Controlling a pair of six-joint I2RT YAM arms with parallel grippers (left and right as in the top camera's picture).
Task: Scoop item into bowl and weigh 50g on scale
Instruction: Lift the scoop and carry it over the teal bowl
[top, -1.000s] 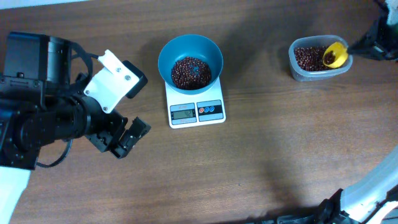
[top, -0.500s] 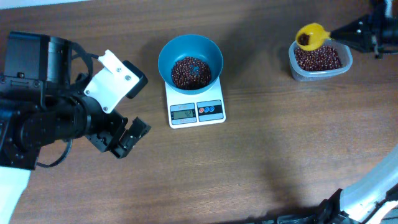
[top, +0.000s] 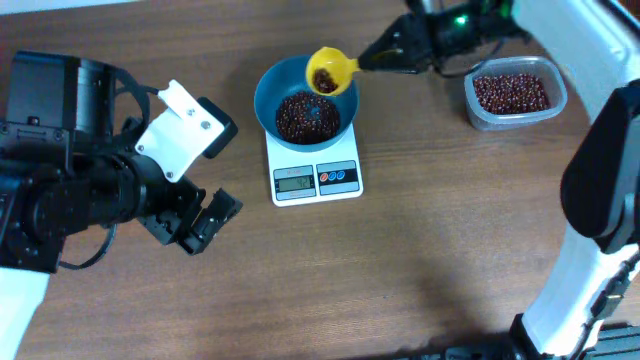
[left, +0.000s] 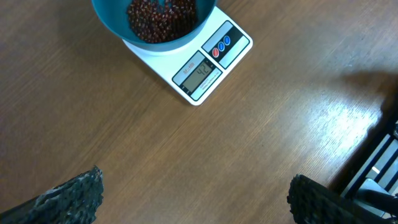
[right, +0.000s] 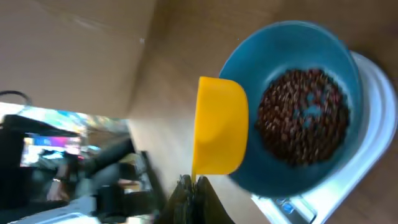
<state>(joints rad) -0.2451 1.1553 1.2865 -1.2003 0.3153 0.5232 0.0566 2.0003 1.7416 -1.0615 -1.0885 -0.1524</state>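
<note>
Stage: the right arm held a loaded scoop over the bowl, so I judged this a top-up run late in the task.
Right gripper (top: 385, 55): clamped tight on the thin handle of the yellow scoop (top: 328, 72); the wrist view showed its dark fingers pinched together under the scoop.
Scoop: carried a small heap of beans (top: 323, 80) and hung above the far right part of the bowl's rim, roughly level, with nothing seen pouring out.
Bowl (top: 268, 82): blue and deep, it sat on the scale (top: 350, 160) near the middle of the worktop's far edge and overhung the platform.
Beans in bowl (top: 305, 115): a dark pile covered the bottom, well below the rim.
Scale display (left: 200, 73): lit with digits, too small for me to read surely, so I could not tell how close the weight was to the target.
Tub (top: 476, 110): clear plastic, towards the far right corner of the worktop, still well stocked with beans.
Left gripper (top: 198, 220): jaws spread wide and holding nothing, held high near the left edge, well apart from the scale.
Done: several loads were evidently in the bowl.
Left: tip this load in, check the reading, then add or remove beans.
Risk: a full tip might overshoot, and beans might bounce over the rim.
</note>
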